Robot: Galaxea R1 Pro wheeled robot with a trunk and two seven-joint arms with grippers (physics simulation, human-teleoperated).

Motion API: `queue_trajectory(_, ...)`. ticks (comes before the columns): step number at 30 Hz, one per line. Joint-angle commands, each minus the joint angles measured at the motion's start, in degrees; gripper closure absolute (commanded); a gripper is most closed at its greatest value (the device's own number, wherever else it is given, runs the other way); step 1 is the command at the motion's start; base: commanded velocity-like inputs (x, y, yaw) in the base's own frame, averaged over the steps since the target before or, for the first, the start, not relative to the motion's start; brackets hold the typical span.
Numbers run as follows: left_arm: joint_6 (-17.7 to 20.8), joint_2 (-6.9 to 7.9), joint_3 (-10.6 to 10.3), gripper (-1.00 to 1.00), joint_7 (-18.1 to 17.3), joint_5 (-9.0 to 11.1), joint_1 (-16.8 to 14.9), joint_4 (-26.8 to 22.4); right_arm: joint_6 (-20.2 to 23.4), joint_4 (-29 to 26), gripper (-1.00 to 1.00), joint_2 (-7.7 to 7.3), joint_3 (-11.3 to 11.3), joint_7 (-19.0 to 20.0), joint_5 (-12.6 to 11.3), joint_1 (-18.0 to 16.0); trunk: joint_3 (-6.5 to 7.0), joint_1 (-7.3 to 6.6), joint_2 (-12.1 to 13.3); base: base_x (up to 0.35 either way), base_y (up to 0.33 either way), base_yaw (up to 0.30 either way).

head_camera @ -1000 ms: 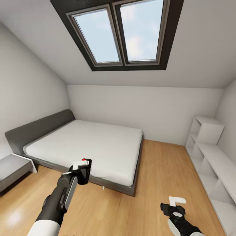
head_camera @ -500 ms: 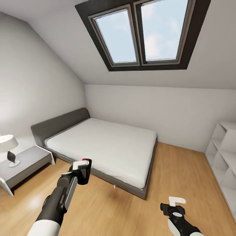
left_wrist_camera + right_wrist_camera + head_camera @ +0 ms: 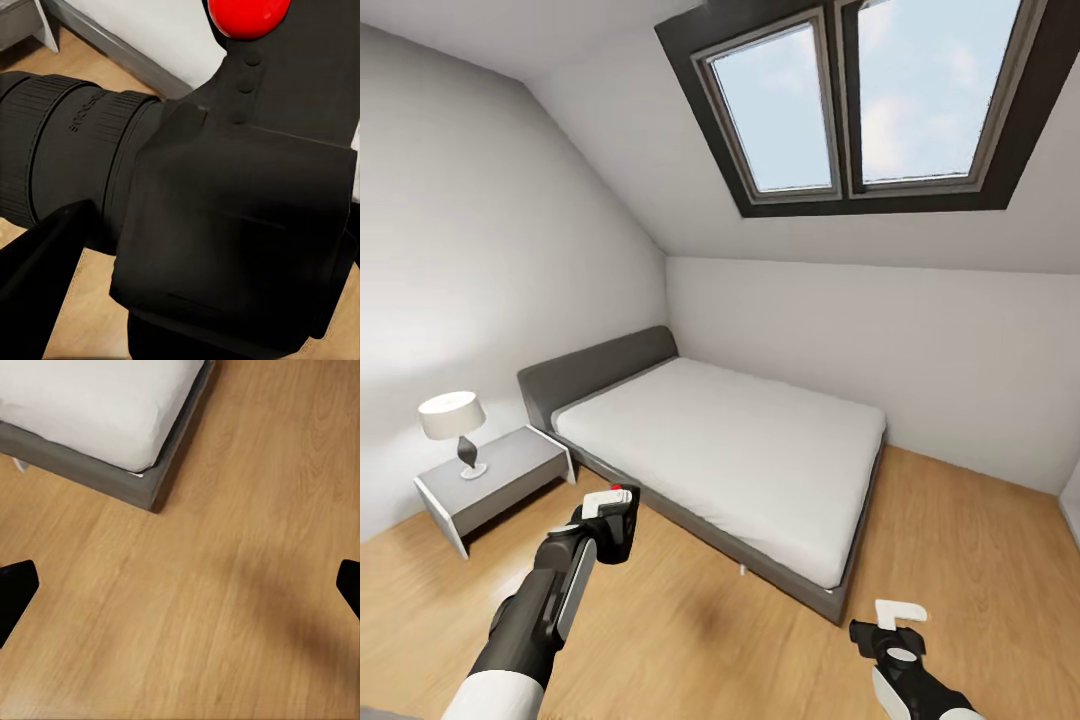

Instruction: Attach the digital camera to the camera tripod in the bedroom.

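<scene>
The bedroom (image 3: 510,250) spreads ahead: white walls under a sloped ceiling, a dark-framed skylight (image 3: 870,110), a wood floor (image 3: 700,630), and a low grey bed (image 3: 730,450) running from the far wall toward the robot. To the left of the bed stands a small grey table (image 3: 500,478) with a lamp (image 3: 455,428) on it. No tripod stands in this part of the room, so which way the stand lies cannot be told; finding it is likely the next need. The left gripper (image 3: 605,515), raised in front of the bed's near edge, is clenched on the digital camera (image 3: 225,225), whose lens barrel juts sideways across the fingers, red button up. The right gripper (image 3: 898,618) hangs low over bare floor, released and empty, fingertips (image 3: 16,585) wide apart.
</scene>
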Motion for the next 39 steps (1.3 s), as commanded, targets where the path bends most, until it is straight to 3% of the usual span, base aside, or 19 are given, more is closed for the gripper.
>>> queue_trajectory(1,0.2,-0.08,0.0,1.00,0.1,0.0,0.0,0.0,-0.3,0.0,-1.00,-0.01,-0.1,0.0,-0.2,0.0,-0.02,0.02,0.0,0.000,0.000,0.300)
queue_trajectory(18,0.6,-0.15,-4.5,1.00,0.0,0.5,0.0,0.2,-0.3,0.0,-1.00,-0.02,-0.1,0.0,-0.1,0.0,-0.02,0.02,0.0,-0.014,-0.008,0.300)
queue_trajectory(19,1.2,-0.68,-4.8,1.00,0.0,0.5,0.0,0.2,-0.3,0.0,-1.00,0.02,-0.1,0.0,-0.1,0.0,-0.02,0.02,0.0,-0.238,-0.149,0.300)
queue_trajectory(39,2.8,-1.17,-5.0,1.00,0.1,0.5,0.0,0.1,-0.3,0.0,-1.00,0.05,-0.1,0.0,-0.1,0.0,-0.02,0.02,0.0,-0.273,-0.171,0.300)
